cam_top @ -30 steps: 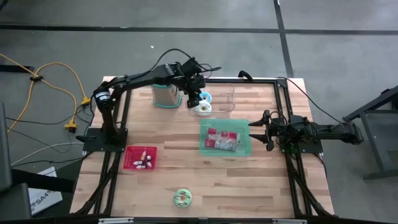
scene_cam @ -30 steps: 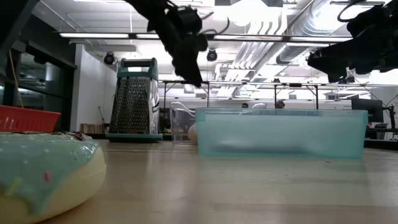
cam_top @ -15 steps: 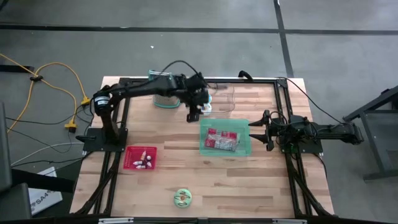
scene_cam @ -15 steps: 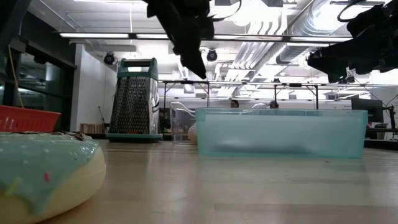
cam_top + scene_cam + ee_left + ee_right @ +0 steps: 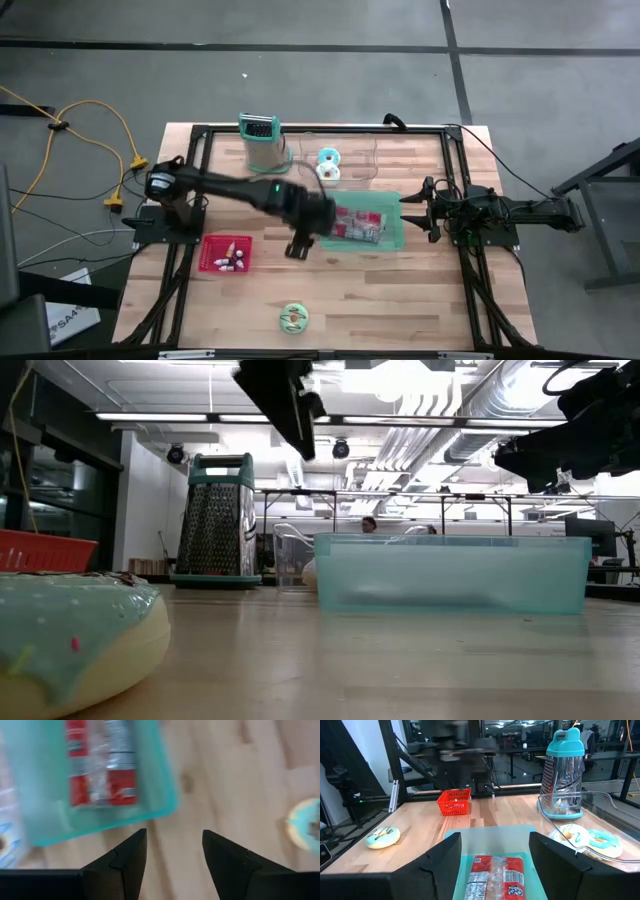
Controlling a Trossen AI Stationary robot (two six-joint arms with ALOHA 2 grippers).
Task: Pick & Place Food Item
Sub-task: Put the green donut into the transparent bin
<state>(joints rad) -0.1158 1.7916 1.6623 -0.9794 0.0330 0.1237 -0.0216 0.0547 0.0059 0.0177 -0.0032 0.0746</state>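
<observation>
Your left end effector (image 5: 297, 247), spread and empty, hovers beside the teal bin (image 5: 392, 240). You're in the reach step; next, descend over the near doughnut (image 5: 293, 318)

left arm (image 5: 250, 192) swung from grater (image 5: 262, 143) toward teal bin (image 5: 393, 233).

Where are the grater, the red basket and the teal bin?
grater (image 5: 262, 143), high view, its body.
red basket (image 5: 226, 253), high view, its middle.
teal bin (image 5: 393, 232), high view, its right wall.
</observation>
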